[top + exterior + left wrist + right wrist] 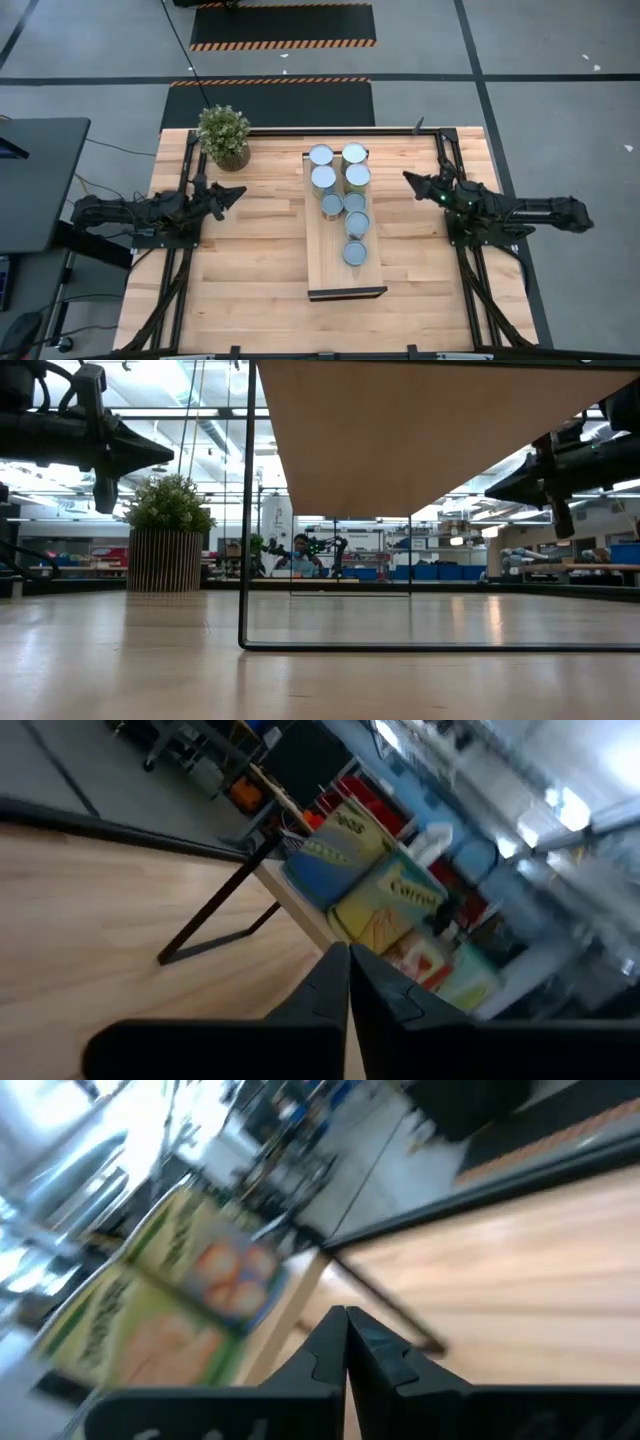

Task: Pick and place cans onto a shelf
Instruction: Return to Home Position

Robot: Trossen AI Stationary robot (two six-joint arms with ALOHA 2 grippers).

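Observation:
Several small round cans (341,195) with pale blue-grey tops stand on their bases on the raised light-wood shelf (324,268) in the middle of the table. Their labelled sides show in the left wrist view (372,880) and the right wrist view (190,1295). My left gripper (240,190) is shut and empty, in the air left of the shelf; its fingers meet in the left wrist view (347,982). My right gripper (407,178) is shut and empty, in the air right of the shelf; its fingers meet in the right wrist view (346,1342).
A potted green plant (224,136) stands at the table's far left, also in the low view (168,532). The shelf's thin black legs (246,510) stand on the plank tabletop. A person (300,552) sits in the room beyond the table.

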